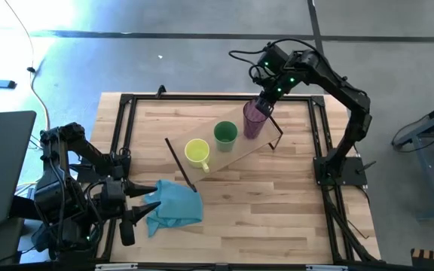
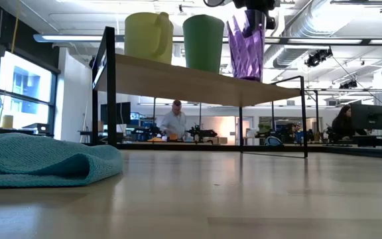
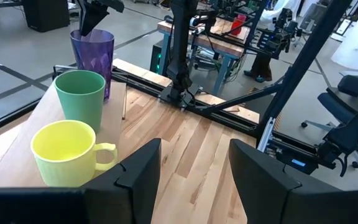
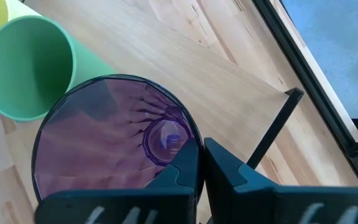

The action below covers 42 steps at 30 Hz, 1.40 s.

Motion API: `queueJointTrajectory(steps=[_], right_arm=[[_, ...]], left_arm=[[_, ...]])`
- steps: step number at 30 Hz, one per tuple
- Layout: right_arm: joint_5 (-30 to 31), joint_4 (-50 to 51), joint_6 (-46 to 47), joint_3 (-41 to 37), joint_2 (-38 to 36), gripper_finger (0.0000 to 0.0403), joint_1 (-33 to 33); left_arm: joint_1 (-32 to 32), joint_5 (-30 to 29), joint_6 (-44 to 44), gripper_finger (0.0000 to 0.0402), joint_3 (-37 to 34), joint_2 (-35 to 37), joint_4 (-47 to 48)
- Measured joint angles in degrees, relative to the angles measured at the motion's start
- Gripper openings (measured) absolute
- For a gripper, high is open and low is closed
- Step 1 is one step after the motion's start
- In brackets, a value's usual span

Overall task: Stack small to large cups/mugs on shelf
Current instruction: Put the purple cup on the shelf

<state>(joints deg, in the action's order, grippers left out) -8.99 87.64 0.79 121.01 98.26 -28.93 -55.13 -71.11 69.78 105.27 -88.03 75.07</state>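
Right end effector (image 4: 201,163) pinches the purple tumbler's (image 1: 254,119) rim from above — left end effector (image 3: 194,168) (parked high) gapes wide.

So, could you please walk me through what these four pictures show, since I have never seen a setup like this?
It is a two-armed robot at a wooden table. One picture looks straight down, one looks level across the tabletop, and two come from cameras on the arms' wrists. On the table stands a low wooden shelf carrying three vessels in a row: a yellow mug, a green cup and a purple tumbler. A teal cloth lies on the table nearer the left arm. The right gripper is pinched on the tumbler's rim, one finger inside and one outside. The left gripper waits, open and empty, at the table's left edge. People show in the room behind.
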Motion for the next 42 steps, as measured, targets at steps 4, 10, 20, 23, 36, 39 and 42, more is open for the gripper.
queueJointTrajectory(steps=[4,10,20,23,36,39,42], right_arm=[[0.00,0.00,0.03,0.00,0.08,0.0000,0.02],[0.07,-0.02,0.21,0.00,0.13,0.0000,0.01],[0.07,-0.02,0.43,-0.02,0.69,0.0000,0.02],[0.07,0.35,0.62,-0.02,1.02,0.0000,0.02],[-0.50,0.42,0.65,-0.01,1.81,0.0000,0.04],[-0.51,0.43,0.46,-0.02,1.84,0.0000,0.04],[-0.26,0.19,0.43,-0.02,1.84,0.0000,0.04]], left_arm=[[0.00,0.00,-0.02,0.0177,0.00,0.00,0.00],[0.00,0.00,-0.03,0.0177,0.00,0.00,0.02],[0.00,0.00,-0.02,0.0177,0.00,0.00,0.02],[0.00,0.04,-0.02,0.0177,0.00,0.00,0.02],[0.00,0.22,-0.04,0.0177,0.00,0.00,0.04],[0.00,0.20,-0.04,0.0177,0.00,0.02,0.04],[0.00,0.20,-0.04,0.0177,0.00,0.02,0.04]])
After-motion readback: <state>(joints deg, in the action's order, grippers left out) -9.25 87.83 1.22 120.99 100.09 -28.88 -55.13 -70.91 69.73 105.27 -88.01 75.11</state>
